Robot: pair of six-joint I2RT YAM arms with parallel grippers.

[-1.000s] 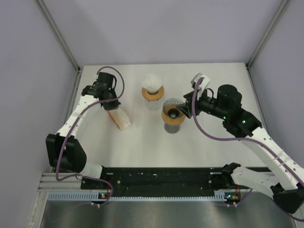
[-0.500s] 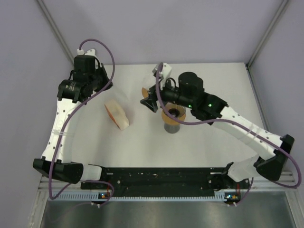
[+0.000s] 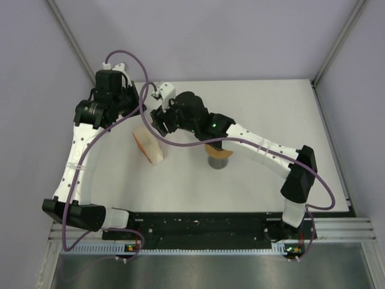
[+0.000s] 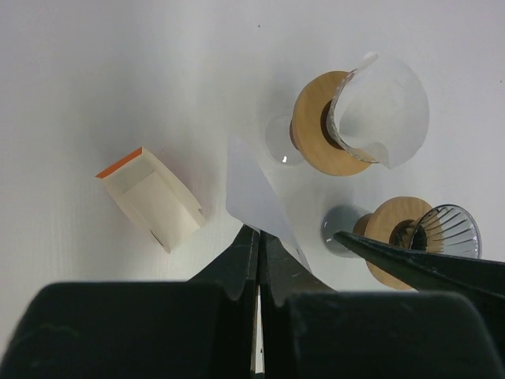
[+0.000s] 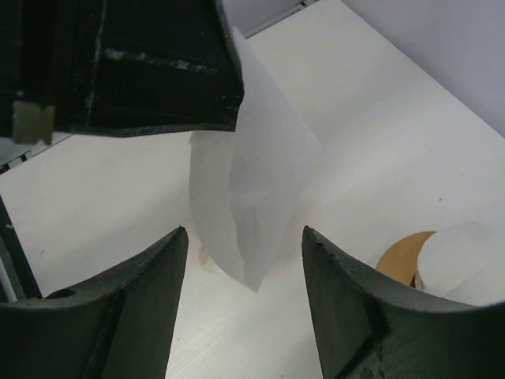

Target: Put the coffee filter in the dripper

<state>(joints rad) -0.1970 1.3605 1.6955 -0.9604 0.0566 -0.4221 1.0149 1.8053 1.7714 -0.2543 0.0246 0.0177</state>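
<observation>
Filter (image 4: 252,193) in left claw (image 4: 258,230); wrist cams only

A robotics laboratory test cell is shown. A plain white table (image 3: 271,102) is enclosed by bare grey-lilac wall panels (image 3: 210,36), which are held in aluminium framing posts (image 3: 72,42). Two robot arms (image 3: 77,150) are bolted to a black rail (image 3: 204,224) at the near edge. Purple cables (image 3: 123,52) are left exposed in loops, and a bare metal sheet (image 3: 198,271) is seen in front. The only household ware seen is coffee gear, such as a glass dripper (image 4: 448,230).
</observation>
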